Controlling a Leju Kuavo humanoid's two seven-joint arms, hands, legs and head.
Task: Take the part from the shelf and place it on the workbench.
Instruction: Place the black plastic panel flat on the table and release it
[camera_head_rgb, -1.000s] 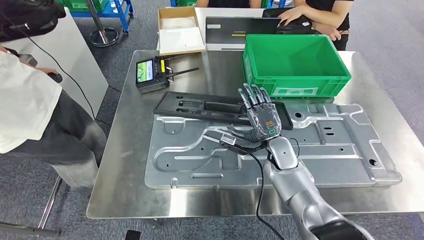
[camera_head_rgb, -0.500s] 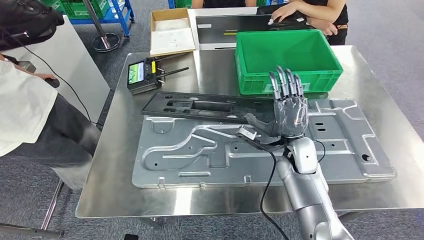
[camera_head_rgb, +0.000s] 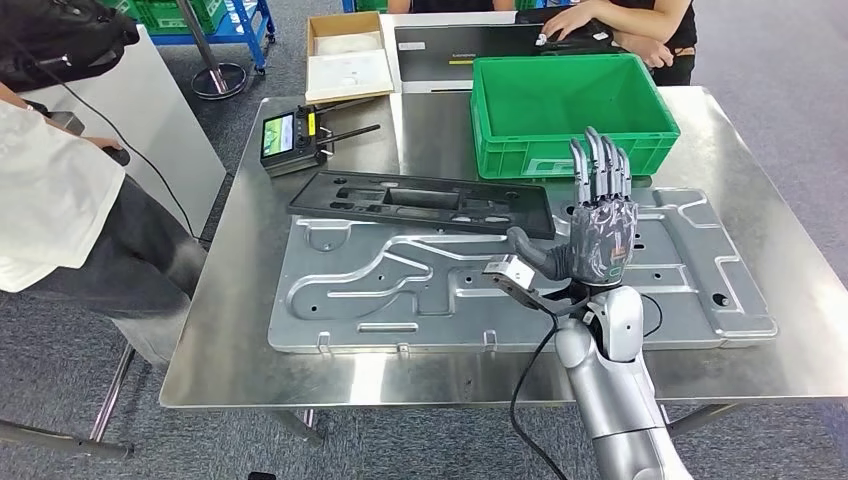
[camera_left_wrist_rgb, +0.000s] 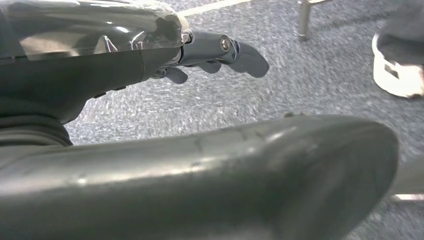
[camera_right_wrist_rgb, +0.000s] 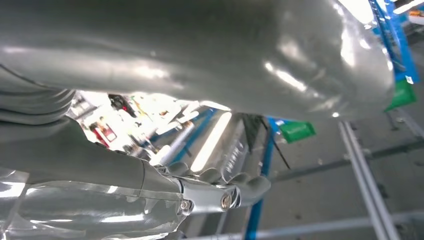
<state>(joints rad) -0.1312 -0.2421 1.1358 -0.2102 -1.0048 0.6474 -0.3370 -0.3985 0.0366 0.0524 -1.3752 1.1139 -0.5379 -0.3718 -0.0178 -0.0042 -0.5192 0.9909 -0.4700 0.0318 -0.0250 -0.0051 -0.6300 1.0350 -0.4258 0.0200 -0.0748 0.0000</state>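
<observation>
A long black plastic part (camera_head_rgb: 420, 203) lies flat on the steel workbench (camera_head_rgb: 300, 370), its near edge resting on a large silver stamped metal panel (camera_head_rgb: 400, 290). My right hand (camera_head_rgb: 600, 225) is raised above the panel just right of the black part's end, fingers straight and pointing up, holding nothing. The right wrist view shows the same hand (camera_right_wrist_rgb: 210, 192) against ceiling lights and racking. My left hand (camera_left_wrist_rgb: 215, 50) hangs over grey carpet in the left wrist view, with nothing in it.
A green crate (camera_head_rgb: 570, 110) stands at the far right of the bench, a remote controller (camera_head_rgb: 295, 140) at the far left. Beyond are a cardboard box (camera_head_rgb: 345, 50) and a black case (camera_head_rgb: 450, 45). One person (camera_head_rgb: 60, 200) stands at the left, another (camera_head_rgb: 640, 30) at the far side.
The whole view has shifted a little. My right hand has moved off the black part's right end to the right and turned more upright; the part stays on the bench.
</observation>
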